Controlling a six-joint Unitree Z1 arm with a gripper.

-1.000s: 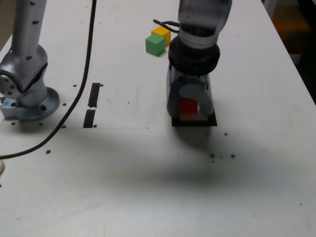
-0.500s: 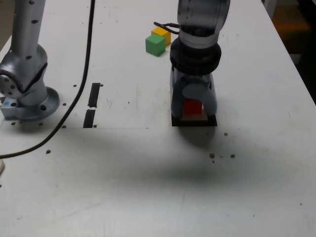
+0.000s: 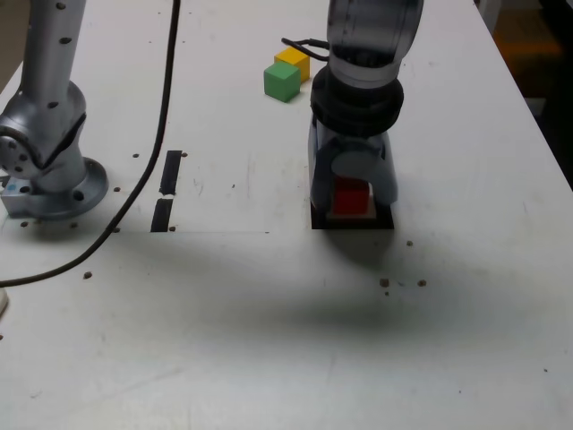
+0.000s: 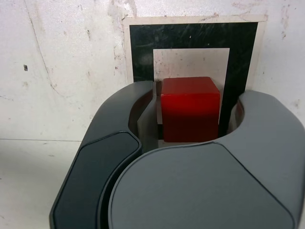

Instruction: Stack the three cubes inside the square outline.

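Three cubes: one red, one yellow, one green, all on the white table [image 3: 269, 340].
Red cube [image 3: 350, 197]: sits between the gripper's two jaws, over the white centre of the square outline [image 3: 351, 222]; in the wrist view the red cube [image 4: 190, 109] stands over the pale centre of the black frame [image 4: 190, 36], and it rests on the surface.
Gripper [image 3: 350, 195]: pointing straight down over the outline, jaws on either side of the red cube; in the wrist view the gripper [image 4: 190, 124] has its jaws open, with a gap visible on both sides of the cube, so it is not pinching the cube.
Green cube [image 3: 281, 81]: at about 11 o'clock from the gripper in the exterior view, well apart from the outline.
Yellow cube [image 3: 293, 62]: touching or just beside the green cube, at its 1 o'clock.
Tape strips [image 3: 166, 191]: two short black strips end to end, at 9 o'clock from the outline, well apart from it.
Arm base [image 3: 49, 170]: grey, at the exterior view's left edge, with a black cable [image 3: 152, 152] curving past it.
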